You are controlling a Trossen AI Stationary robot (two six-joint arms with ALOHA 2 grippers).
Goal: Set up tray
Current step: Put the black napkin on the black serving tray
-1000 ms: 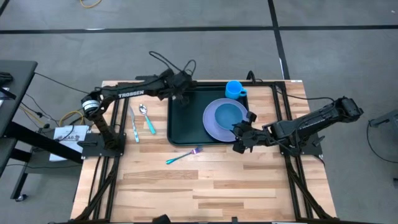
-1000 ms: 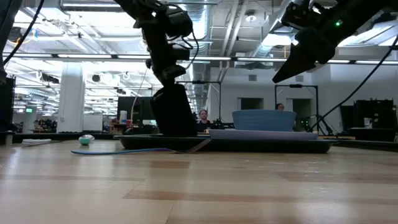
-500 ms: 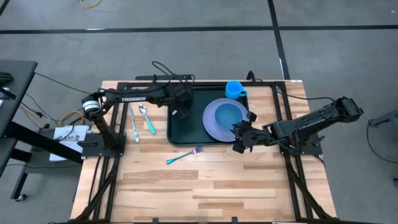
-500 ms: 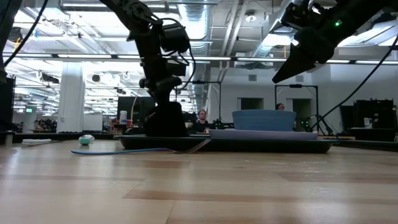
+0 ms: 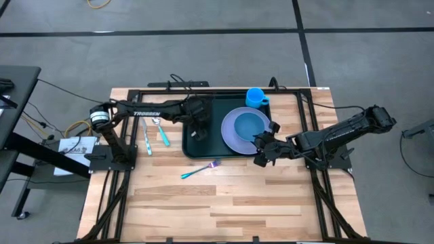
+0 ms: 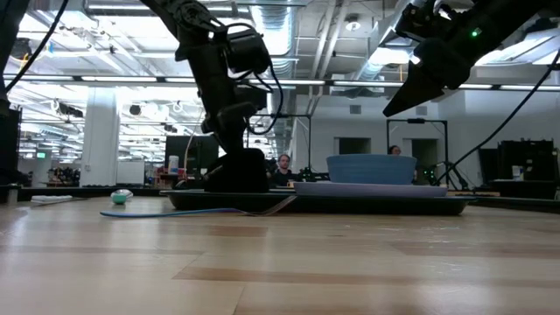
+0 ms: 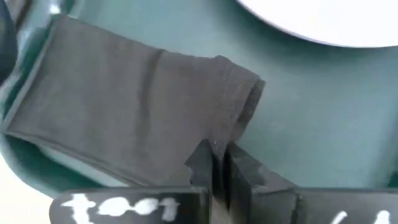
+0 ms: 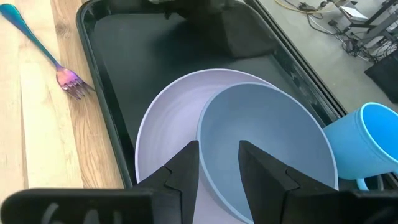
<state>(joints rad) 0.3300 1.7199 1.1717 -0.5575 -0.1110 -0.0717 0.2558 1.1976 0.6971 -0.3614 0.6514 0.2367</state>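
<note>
High view: the tray [image 5: 211,150] sits at 12 o'clock on the tabletop [image 5: 224,196]. The left gripper [image 5: 199,131], at 9 o'clock on the tray, pinches a soft dark cloth [image 7: 124,118]. The right gripper [image 5: 261,152] hovers at 3 o'clock, fingers apart, holding nothing. The tray looks stiff, light and slippery; its raised rim is best to grab.

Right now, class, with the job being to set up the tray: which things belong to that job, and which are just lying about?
Part of the job:
- tray
- dark napkin, pinched by the shut left claw
- plate, bowl, blue cup
- fork, spoon, knife

Lying about:
- cables
- paper label
</note>
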